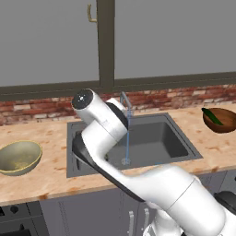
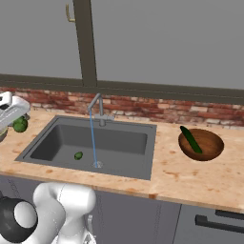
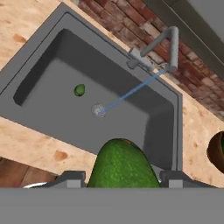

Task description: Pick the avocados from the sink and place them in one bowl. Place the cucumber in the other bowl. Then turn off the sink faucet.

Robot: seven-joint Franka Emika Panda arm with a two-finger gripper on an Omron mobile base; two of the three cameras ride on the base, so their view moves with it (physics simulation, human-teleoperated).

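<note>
1. Gripper (image 3: 120, 181) and held avocado (image 3: 121, 165): in the hand view the two finger tips (image 3: 70, 178) are cut off by the lower edge, and a large bright green fruit fills the gap between them, touching both; the jaws are clamped on it. In the right base view the same fruit (image 2: 20, 125) shows at the left edge beneath the white hand, partly hidden by it.
2. Avocados, count two: one between the fingers, the other (image 3: 79, 90) lying on the sink floor well beyond the finger tips, just beside the round drain (image 3: 99, 110).
3. Bowls, count two: an olive-yellow bowl (image 1: 18, 156) on the counter left of the sink, and a dark brown bowl (image 2: 201, 144) on the counter right of it. In the hand view the brown bowl is cut off at the right edge.
4. Cucumber (image 2: 190, 138), count one: it lies tilted inside the brown bowl, one end over the rim.
5. Sink faucet (image 3: 164, 43): a thin blue stream (image 3: 133, 90) runs from its spout to the drain.
6. Sink (image 2: 47, 143): a dark grey basin set in a speckled wooden counter (image 2: 190, 176), backed by a red brick strip (image 2: 190, 112) below a dark-framed window (image 2: 83, 43); the arm hides part of the basin in the left base view.
</note>
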